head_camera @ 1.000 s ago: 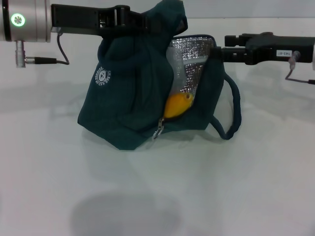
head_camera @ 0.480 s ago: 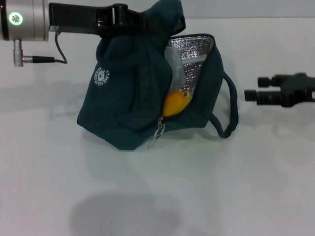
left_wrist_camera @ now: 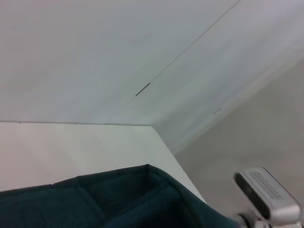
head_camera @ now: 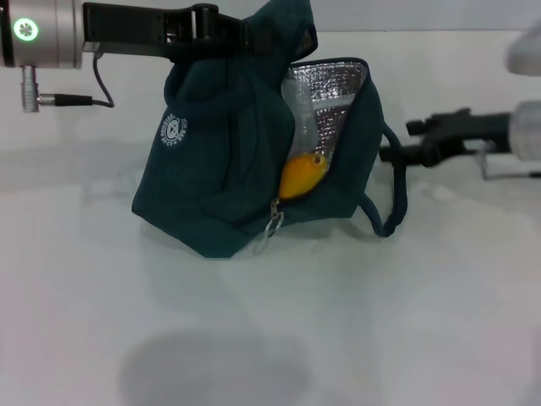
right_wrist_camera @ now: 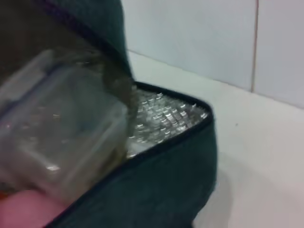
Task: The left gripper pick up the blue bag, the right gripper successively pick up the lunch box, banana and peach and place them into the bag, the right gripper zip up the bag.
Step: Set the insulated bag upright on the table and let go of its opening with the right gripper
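The blue bag (head_camera: 220, 169) rests on the white table, its top bunched in my left gripper (head_camera: 245, 35), which is shut on the fabric. The bag's mouth gapes open, showing the silver lining (head_camera: 338, 93). Inside stand the clear lunch box (head_camera: 302, 118) and, below it, the yellow banana (head_camera: 303, 176). The zip pull (head_camera: 274, 224) dangles at the low end of the opening. My right gripper (head_camera: 396, 141) is open and empty beside the bag's right side, near the strap (head_camera: 399, 194). The right wrist view shows the lunch box (right_wrist_camera: 57, 128) up close and a pink rounded peach (right_wrist_camera: 26, 209) under it.
A white table (head_camera: 270, 321) spreads in front of the bag, with a white wall behind. In the left wrist view the bag's fabric (left_wrist_camera: 118, 199) fills the low edge, and a grey piece of the other arm (left_wrist_camera: 263, 190) shows beyond it.
My right gripper left the bag's top rim, dropped down and away to the right, then came back left to the bag's side. The bag and left gripper stayed put.
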`<state>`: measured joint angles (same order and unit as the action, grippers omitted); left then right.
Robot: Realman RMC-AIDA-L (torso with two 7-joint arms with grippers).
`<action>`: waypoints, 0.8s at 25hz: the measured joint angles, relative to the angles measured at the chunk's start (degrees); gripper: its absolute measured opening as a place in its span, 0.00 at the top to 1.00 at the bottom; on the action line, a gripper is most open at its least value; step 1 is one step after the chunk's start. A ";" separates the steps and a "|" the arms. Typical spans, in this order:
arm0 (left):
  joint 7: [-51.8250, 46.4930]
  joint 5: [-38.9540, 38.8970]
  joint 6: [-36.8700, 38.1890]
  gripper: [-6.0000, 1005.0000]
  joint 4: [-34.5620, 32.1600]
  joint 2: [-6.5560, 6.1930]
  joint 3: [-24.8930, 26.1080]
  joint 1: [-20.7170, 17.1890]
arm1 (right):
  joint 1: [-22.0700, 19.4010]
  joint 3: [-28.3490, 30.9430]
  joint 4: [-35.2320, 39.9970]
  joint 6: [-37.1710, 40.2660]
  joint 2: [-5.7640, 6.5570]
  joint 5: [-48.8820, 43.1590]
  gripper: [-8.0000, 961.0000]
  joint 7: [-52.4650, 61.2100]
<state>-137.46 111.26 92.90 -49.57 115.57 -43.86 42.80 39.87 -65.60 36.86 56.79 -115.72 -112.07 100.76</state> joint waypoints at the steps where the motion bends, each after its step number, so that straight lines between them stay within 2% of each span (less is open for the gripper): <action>1: 0.00 0.00 -0.01 0.94 0.00 0.00 0.00 0.00 | 1.76 -1.27 -1.77 -2.94 -0.04 0.02 0.25 -0.09; 3: 0.07 0.01 -0.01 0.94 0.00 0.07 0.00 -0.01 | 5.41 -3.68 -5.40 -9.12 -0.22 0.02 0.24 -0.20; 5: 0.19 0.01 0.00 0.94 0.00 0.24 0.00 0.00 | 7.11 -4.34 -6.97 -13.69 -0.39 0.45 0.24 -0.24; 8: 0.27 -0.09 0.00 0.94 0.00 0.33 0.00 -0.30 | 6.89 -4.95 -6.89 -20.40 -0.46 4.58 0.25 -1.62; 10: 0.32 -0.76 0.07 0.94 0.01 0.18 0.00 -1.07 | 5.10 -5.67 -5.22 -24.23 -0.48 10.20 0.25 -5.19; 14: 0.35 -1.52 0.13 0.94 0.09 -0.23 0.02 -2.57 | -2.72 -7.04 3.31 -27.10 -0.47 27.81 0.25 -18.26; 15: 0.35 -1.53 0.13 0.94 0.09 -0.26 0.00 -2.95 | -6.58 -7.12 7.24 -24.90 -0.47 35.26 0.25 -24.63; 17: 0.37 -1.55 0.35 0.94 0.09 -0.23 -0.14 -3.57 | -9.05 -7.14 9.61 -21.96 -0.46 40.42 0.24 -29.30; 20: 0.58 -1.55 1.65 0.94 0.11 0.40 -0.29 -4.98 | -15.10 -7.16 14.12 -11.89 -0.40 53.37 0.25 -39.43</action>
<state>-136.88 109.71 94.55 -49.46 115.97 -44.15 37.82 24.77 -72.76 50.98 44.90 -116.12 -58.70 61.32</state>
